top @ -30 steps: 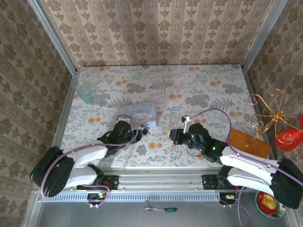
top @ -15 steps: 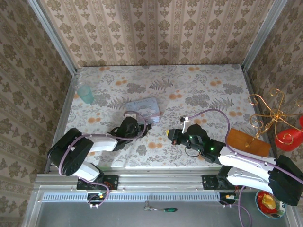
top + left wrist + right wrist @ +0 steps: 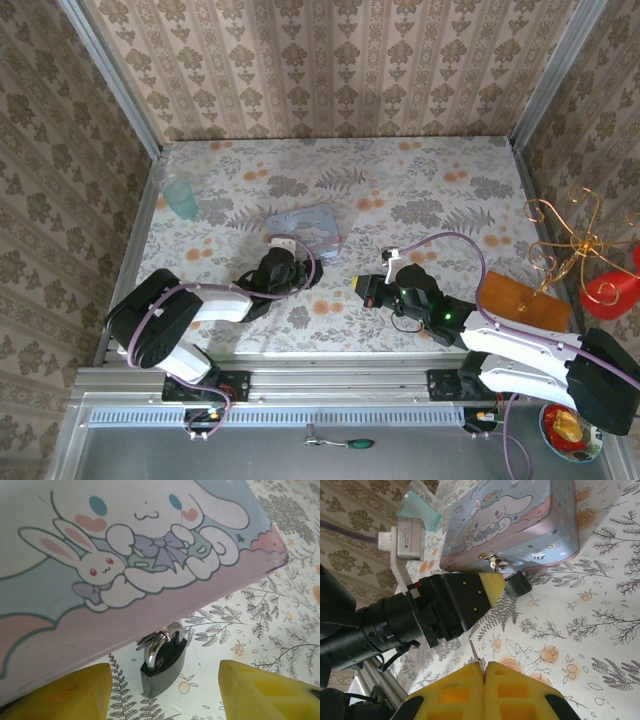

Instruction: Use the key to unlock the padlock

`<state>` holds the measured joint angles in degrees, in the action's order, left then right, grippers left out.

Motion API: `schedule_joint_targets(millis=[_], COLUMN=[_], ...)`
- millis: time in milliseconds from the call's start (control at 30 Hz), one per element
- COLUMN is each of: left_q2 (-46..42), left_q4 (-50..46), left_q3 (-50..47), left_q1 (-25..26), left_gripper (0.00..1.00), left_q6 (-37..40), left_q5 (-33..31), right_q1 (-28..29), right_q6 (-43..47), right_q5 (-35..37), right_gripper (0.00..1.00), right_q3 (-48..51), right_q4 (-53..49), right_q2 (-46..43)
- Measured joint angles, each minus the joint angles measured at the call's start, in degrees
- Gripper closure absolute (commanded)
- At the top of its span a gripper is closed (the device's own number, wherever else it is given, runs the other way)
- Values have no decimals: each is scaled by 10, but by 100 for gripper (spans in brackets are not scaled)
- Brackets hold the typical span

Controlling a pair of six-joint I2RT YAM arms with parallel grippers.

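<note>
Left end effector (image 3: 165, 702) stands released, pads (image 3: 270, 690) flanking the padlock (image 3: 162, 667), likely to steady it. That padlock hangs at the near edge of the box (image 3: 125, 555), resting on the counter (image 3: 280, 605). Right end effector (image 3: 484, 667), just to its right, clenches the key (image 3: 473, 650), tip aimed at it.

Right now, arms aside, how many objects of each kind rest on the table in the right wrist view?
Padlock: 1
Pale blue box: 1
Teal cup: 1
Clear cup: 1
Total: 4
</note>
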<state>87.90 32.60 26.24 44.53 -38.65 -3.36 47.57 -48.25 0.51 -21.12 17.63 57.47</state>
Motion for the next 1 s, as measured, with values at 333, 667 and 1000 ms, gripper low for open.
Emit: schedule_joint_targets(millis=[333,667,1000], left_q2=[81,77,12], left_q4=[-15,-24,-48], left_q3=[59,66,66], left_q1=[-19,-40,-82], left_gripper=[68,100,100], left_q6=[-9,-27,-166], left_q5=[13,76,235], right_q1=[2,3,3], right_q6=[0,-33,-144], right_q5=[4,9,8], right_gripper=[100,100,100], right_q3=[0,0,1], right_q4=[0,-13,5], right_q2=[-6,4,57])
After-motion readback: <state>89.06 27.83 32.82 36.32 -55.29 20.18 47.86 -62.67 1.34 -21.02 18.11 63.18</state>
